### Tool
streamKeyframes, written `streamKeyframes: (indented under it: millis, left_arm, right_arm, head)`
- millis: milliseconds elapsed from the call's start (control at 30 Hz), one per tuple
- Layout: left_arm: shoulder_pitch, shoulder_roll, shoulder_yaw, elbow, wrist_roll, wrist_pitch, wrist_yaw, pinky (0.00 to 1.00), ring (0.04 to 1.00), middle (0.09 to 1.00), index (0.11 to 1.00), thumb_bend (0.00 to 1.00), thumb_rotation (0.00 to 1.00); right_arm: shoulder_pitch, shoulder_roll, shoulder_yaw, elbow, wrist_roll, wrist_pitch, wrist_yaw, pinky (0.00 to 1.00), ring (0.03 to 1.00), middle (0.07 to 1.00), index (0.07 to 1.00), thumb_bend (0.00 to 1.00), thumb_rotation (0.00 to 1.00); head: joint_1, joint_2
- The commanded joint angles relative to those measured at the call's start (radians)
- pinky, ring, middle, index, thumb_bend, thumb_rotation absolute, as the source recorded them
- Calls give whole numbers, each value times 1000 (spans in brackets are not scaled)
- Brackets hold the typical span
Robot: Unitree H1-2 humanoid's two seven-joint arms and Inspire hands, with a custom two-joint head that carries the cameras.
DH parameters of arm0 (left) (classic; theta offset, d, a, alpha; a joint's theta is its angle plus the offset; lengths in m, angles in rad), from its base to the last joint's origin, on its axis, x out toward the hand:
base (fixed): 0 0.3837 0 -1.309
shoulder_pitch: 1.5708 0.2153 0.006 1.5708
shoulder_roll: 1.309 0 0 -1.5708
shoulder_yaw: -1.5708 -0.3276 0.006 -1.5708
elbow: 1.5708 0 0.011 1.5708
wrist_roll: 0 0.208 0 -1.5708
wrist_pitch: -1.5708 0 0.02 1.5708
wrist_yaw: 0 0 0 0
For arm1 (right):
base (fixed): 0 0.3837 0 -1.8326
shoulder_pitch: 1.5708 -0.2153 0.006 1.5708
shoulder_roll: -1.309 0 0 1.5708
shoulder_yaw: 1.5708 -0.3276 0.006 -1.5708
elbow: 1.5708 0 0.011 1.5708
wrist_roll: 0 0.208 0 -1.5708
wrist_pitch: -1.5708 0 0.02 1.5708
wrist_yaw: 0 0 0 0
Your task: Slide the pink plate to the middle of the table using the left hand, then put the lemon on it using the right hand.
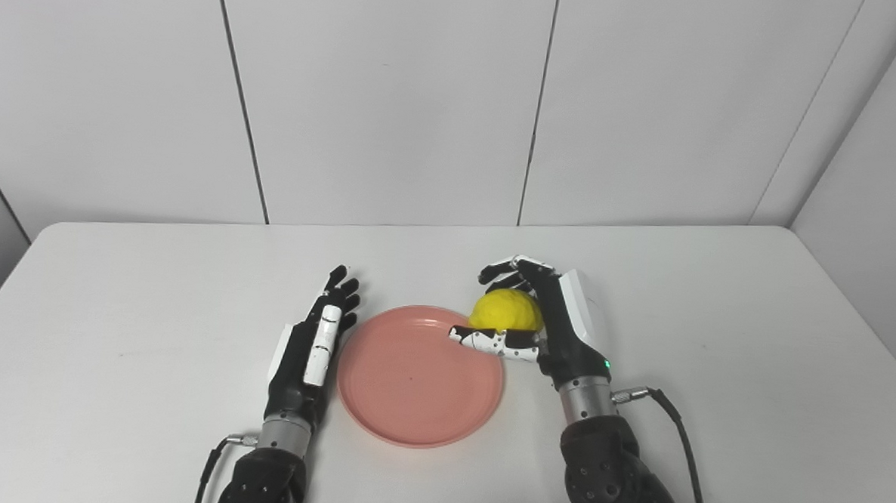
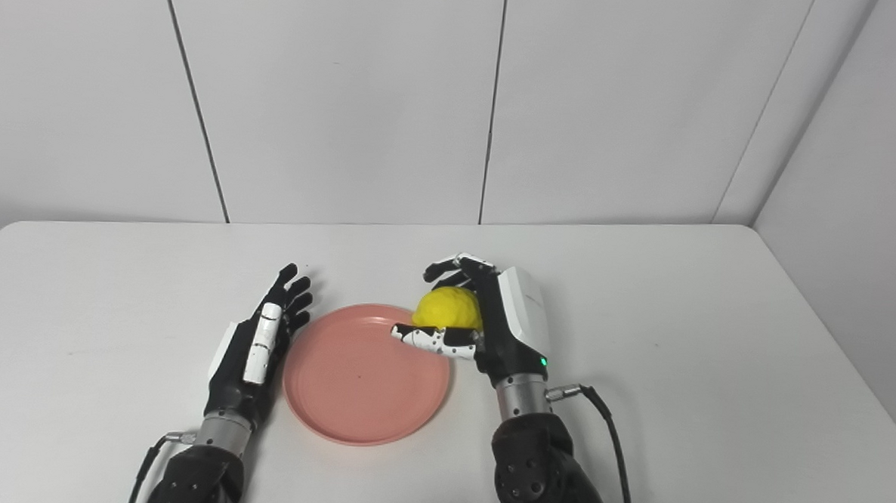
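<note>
The white table [image 1: 152,284] carries only a few things, and grey wall panels [image 1: 394,90] stand behind it. The pink plate [image 1: 412,386] lies flat near the front middle of the table, between the two hands, with its open side up and nothing inside it. The left hand [image 1: 315,344] stands on its edge just beside the left rim of the plate, the fingers straight and pointing away toward the wall, holding nothing. I cannot tell if it touches the rim. The right hand [image 1: 536,316] is closed around the lemon [image 1: 506,311], with the fingers curled over its far side and the thumb [image 1: 489,341] under its near side. The lemon is at the back right rim of the plate, partly over it, and I cannot tell if it is lifted. It looks almost round here, so its long axis is not clear. A black cable [image 1: 675,428] runs from the right wrist along the table.
</note>
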State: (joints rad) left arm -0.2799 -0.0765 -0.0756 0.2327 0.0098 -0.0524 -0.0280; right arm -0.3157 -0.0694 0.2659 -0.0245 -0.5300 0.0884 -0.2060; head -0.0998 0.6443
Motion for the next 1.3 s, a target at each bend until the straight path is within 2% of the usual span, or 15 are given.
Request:
streamKeyframes:
  millis: [0,100,267,367,533,633,767,1067,1233,1267]
  left_arm:
    - [14,-16,-9,31,15,-17,13,926,931,934,934,651,1000]
    - [13,-20,-10,38,27,-29,24,937,935,937,934,656,1000]
    - [14,-27,-10,42,38,-36,33,943,939,941,936,660,1000]
    - [12,-28,-13,46,51,-45,41,951,948,943,938,647,1000]
    - [9,-34,-11,58,44,-64,42,972,962,951,947,635,1000]
    - [11,-40,-8,56,39,-73,46,939,951,946,946,629,1000]
    - [13,-44,-1,56,28,-76,44,910,935,940,939,629,1000]
    - [16,-43,0,48,45,-54,57,913,938,936,929,667,1000]
    - [17,-41,0,49,43,-60,55,935,947,938,931,668,1000]
    - [17,-41,0,49,43,-61,54,936,946,935,928,661,1000]
  right_arm:
    - [-42,8,11,-17,-11,-74,8,236,353,455,546,506,0]
    - [-46,20,29,-9,-11,-72,26,233,396,504,495,514,0]
    - [-64,33,49,22,-19,-93,40,221,401,508,488,515,0]
    - [-80,35,68,61,-27,-114,43,280,373,466,540,509,0]
    - [-91,38,88,96,-35,-106,66,302,375,474,545,509,0]
    - [-93,38,99,127,-45,-112,73,305,375,474,542,509,0]
    - [-95,26,123,188,-76,-141,61,286,369,457,546,508,0]
    - [-99,23,148,268,-122,-181,37,389,405,475,544,511,0]
    - [-94,17,152,276,-152,-179,24,368,404,461,549,511,0]
    - [-93,15,153,278,-160,-182,17,409,410,475,545,512,0]
  head:
    - [17,0]
    - [31,-1]
    - [55,-3]
    - [59,-8]
    - [65,-18]
    - [63,-19]
    - [58,-20]
    - [57,-19]
    - [55,-18]
    - [57,-18]
